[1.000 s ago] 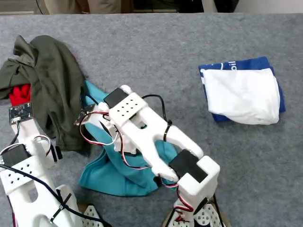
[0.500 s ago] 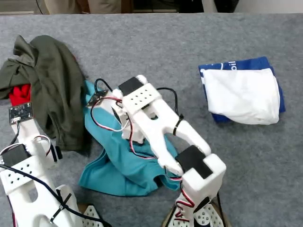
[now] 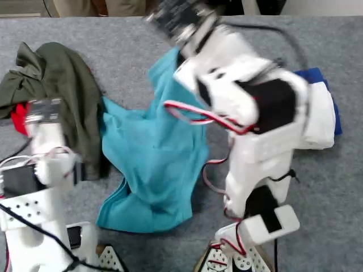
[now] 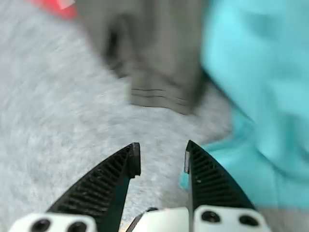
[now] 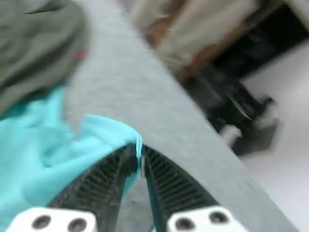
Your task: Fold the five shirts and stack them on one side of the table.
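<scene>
— What was held by the right gripper (image 5: 140,153)?
— An edge of the teal shirt (image 3: 152,154) was pinched in it, the jaws pressed together on the cloth. The gripper was held high above the table (image 3: 113,39), and the shirt was hung from it, stretched downward. The lower part of the shirt was spread on the table below the gripper, toward the arm's base.
— And the left gripper (image 4: 162,145)?
— Its jaws were spread apart, and they were pointed down at the grey table surface. The hem of the olive shirt (image 3: 62,93) was seen just beyond its tips, and the teal shirt was laid close to its right side. Whether the cloth was touched by that gripper could not be told.
— Where were the other shirts placed?
— A red shirt (image 3: 19,117) was tucked against the olive shirt, near the left arm. A folded white shirt (image 3: 327,116) was laid on a folded blue shirt (image 3: 319,75), well apart from the left gripper and partly hidden behind the right arm.
</scene>
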You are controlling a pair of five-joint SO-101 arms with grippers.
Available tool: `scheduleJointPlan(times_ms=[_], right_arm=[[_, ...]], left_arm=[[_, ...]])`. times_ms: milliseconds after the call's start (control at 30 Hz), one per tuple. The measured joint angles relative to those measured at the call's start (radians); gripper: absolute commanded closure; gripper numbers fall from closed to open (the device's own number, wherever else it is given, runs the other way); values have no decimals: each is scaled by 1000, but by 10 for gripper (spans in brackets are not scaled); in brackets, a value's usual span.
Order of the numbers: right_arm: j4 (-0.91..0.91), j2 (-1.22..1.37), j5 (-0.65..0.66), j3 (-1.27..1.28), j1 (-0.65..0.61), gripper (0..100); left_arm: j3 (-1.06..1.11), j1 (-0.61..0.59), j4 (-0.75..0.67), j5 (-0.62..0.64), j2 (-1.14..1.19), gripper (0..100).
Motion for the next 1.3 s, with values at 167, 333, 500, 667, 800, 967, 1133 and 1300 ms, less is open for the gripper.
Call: scheduleJointPlan(times_ms=[167, 333, 500, 667, 800, 967, 1133, 1300], right_arm=[[-49, 58, -84, -193, 152, 998], [-66, 97, -92, -230, 227, 998], [-66, 137, -92, -232, 282, 998], [-15, 144, -92, -232, 285, 998], [-3, 144, -92, -232, 288, 998], [-3, 144, -92, -227, 287, 998], [-3, 144, -92, -181, 287, 998], [-3, 144, -92, -173, 287, 998]], left_arm=[[-74, 428, 63, 21, 0, 829], [-51, 870, -14, 133, 0, 741], [198, 1122, -279, 285, 0, 740], [551, 1142, -644, 368, 98, 786], [598, 1080, -795, 397, 184, 849], [598, 941, -941, 405, 264, 981], [598, 919, -1013, 407, 356, 982], [598, 914, -1008, 407, 373, 962]])
